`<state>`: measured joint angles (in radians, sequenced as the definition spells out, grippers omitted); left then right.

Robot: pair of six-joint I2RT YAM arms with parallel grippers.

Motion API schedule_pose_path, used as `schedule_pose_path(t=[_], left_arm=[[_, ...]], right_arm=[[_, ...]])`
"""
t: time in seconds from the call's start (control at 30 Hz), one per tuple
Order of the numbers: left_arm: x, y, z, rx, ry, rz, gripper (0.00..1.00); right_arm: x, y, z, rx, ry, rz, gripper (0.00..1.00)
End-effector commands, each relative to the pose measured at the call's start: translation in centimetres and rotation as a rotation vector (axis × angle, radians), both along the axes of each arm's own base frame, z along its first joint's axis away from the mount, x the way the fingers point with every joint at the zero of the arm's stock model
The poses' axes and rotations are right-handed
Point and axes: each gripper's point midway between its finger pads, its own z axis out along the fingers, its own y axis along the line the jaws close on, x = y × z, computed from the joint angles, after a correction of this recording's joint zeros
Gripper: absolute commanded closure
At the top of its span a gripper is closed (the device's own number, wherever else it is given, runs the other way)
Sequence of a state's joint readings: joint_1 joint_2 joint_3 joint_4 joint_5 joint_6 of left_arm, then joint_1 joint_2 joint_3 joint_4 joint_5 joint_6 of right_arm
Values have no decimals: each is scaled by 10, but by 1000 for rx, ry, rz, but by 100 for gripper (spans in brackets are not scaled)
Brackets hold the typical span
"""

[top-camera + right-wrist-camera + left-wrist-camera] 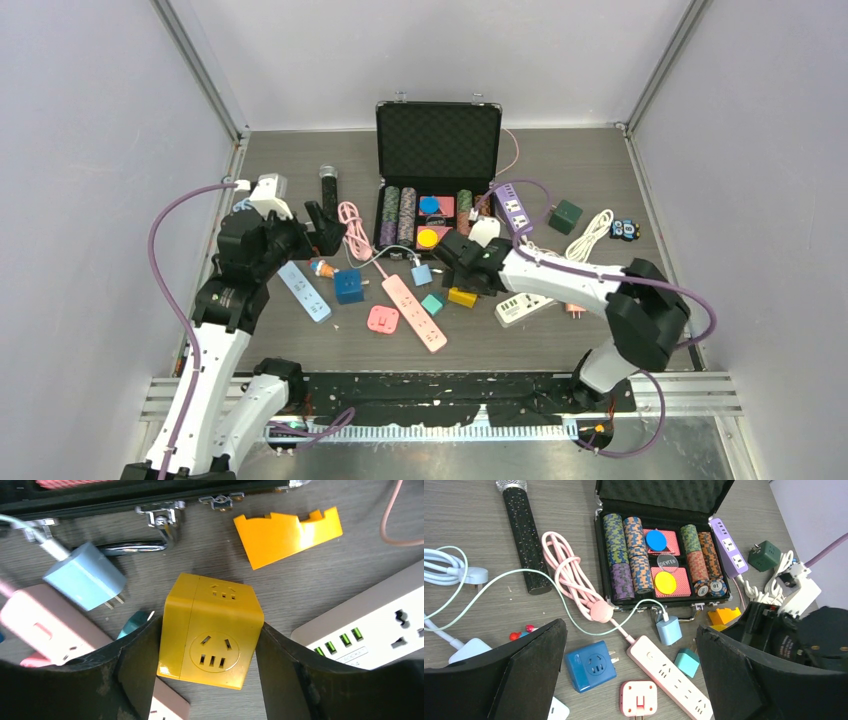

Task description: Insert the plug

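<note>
Halfway between the table's side edges, the right gripper [209, 636] seems to squeeze the yellow cube plug [212, 622]. The left gripper [631, 634] hangs open. The smooth cube could slip or twist and miss the holes.

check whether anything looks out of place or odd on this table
An open poker chip case and a glittery microphone lie near the pink power strip, unrelated to plugging. The right end effector clamps a yellow cube socket. Nothing looks spilled or broken.
</note>
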<state>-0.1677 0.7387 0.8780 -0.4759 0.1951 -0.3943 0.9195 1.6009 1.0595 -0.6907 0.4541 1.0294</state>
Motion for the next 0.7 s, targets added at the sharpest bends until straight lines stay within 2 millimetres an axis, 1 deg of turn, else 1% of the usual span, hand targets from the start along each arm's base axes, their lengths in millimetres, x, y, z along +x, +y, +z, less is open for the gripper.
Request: schedule_pose_path(t=[0.0,0.03,0.07,0.1,0.13,0.17,0.2,0.23,0.27,0.3,0.33,0.37,0.4,0.43,0.47,0.5,0.53,0.67], left_arm=[[-2,-10,9,-33,-34,-55,0],[-3,-14,10,-40,-39,-78,0],[-4,-17,11,-47,-44,-101,0],[-4,-21,12,-56,-49,-120,0],[-5,-24,13,-64,-53,-137,0],[-6,-27,13,-70,-55,-155,0],[-7,-30,14,-76,-58,-173,0],[-8,-34,15,-80,-60,-192,0],[-9,-38,15,-89,-61,-216,0],[-11,-41,15,-94,-63,-237,0],[-12,-45,16,-100,-68,-258,0],[-15,-50,17,-109,-71,-292,0],[-17,-54,18,-114,-74,-318,0],[-21,-59,18,-118,-79,-351,0],[-24,-65,21,-122,-92,-388,0],[-28,-70,23,-123,-105,-419,0],[-33,-75,25,-119,-118,-453,1],[-53,-94,30,-68,-186,-590,0]], right_arm=[[25,11,59,131,-208,68,61],[30,15,77,168,-263,107,62],[27,19,80,197,-265,147,62],[32,25,100,240,-333,198,63],[26,29,107,286,-347,247,63],[29,38,120,320,-402,312,63],[19,43,127,375,-411,378,63],[16,55,141,436,-455,455,63],[13,59,153,486,-506,487,63],[5,65,159,520,-517,555,63],[0,66,166,550,-543,586,63],[-7,74,175,597,-569,646,63],[-10,77,188,629,-608,677,63],[-17,81,190,657,-608,718,63],[-19,83,200,681,-641,743,63],[-24,86,203,703,-642,776,63],[-26,88,211,724,-663,789,63],[-39,97,227,786,-668,868,62]])
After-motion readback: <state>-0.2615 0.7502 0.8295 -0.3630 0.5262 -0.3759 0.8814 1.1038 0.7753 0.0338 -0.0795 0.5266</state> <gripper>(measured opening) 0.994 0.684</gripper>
